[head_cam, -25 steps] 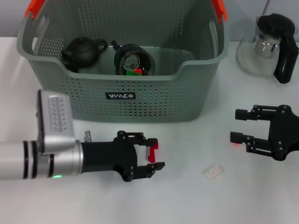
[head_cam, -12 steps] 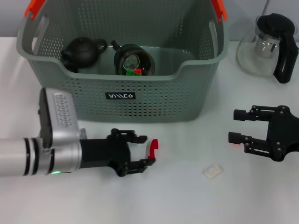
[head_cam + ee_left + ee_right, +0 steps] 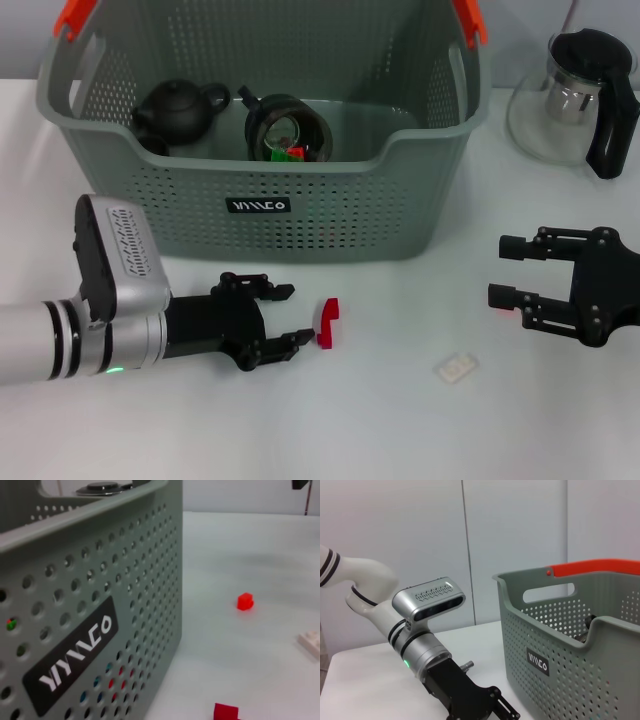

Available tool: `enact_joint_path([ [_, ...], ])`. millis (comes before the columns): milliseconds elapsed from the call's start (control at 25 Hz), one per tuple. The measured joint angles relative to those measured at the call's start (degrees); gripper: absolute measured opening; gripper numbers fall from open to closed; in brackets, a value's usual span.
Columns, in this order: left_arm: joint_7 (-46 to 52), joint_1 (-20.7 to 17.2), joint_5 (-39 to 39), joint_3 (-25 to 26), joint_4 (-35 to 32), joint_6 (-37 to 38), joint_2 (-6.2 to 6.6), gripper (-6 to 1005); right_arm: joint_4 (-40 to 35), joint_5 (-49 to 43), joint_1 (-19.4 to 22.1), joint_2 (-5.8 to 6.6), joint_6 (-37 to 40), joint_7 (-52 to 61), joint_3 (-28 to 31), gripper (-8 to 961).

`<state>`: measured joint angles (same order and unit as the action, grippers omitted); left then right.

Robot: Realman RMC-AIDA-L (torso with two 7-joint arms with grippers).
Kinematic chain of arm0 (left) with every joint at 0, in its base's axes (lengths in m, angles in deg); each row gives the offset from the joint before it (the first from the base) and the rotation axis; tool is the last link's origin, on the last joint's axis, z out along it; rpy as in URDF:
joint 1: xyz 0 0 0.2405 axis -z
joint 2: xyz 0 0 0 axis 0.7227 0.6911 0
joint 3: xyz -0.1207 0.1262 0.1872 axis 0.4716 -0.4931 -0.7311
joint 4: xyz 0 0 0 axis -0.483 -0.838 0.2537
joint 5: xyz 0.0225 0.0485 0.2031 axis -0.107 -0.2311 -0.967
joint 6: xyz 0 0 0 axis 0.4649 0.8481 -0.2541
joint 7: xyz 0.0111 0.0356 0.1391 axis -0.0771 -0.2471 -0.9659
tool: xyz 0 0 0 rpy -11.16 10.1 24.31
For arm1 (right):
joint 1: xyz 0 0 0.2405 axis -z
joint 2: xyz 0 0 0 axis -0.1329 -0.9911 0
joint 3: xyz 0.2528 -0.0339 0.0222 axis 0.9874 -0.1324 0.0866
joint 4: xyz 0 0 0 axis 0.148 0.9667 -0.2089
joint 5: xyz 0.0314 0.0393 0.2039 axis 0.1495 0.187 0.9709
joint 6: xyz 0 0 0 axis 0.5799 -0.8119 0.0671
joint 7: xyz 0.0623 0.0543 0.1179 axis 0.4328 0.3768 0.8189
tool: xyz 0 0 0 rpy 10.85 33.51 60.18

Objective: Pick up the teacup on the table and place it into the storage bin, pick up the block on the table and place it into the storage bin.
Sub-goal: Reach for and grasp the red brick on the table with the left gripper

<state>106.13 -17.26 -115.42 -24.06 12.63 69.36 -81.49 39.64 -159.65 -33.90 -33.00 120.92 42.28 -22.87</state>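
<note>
A small red block (image 3: 328, 322) (image 3: 226, 712) stands on the white table just in front of the storage bin (image 3: 330, 215) (image 3: 100, 570) (image 3: 580, 645). My left gripper (image 3: 291, 317) lies low on the table just left of the block, open, with its fingertips clear of it. Inside the bin, a dark teacup (image 3: 287, 128) rests beside a black teapot (image 3: 180, 108). At the right of the table my right gripper (image 3: 500, 268) hovers open and holds nothing.
A glass pot with a black lid and handle (image 3: 585, 95) stands at the back right. A small white piece (image 3: 456, 368) (image 3: 311, 642) lies on the table between the arms. A tiny orange-red piece (image 3: 497, 307) (image 3: 245, 601) lies by the right gripper.
The left gripper drew back to the left, away from the red block. The block now stands alone on the table. The right arm has barely moved.
</note>
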Motion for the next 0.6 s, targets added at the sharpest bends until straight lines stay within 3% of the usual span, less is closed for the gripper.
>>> enact_joint_path([
  [600,-0.09,1.77,0.8,-1.03,2.02,-0.35,-0.21,638,-0.02,0.0,0.08,0.0,-0.08,0.02,0.09,594],
])
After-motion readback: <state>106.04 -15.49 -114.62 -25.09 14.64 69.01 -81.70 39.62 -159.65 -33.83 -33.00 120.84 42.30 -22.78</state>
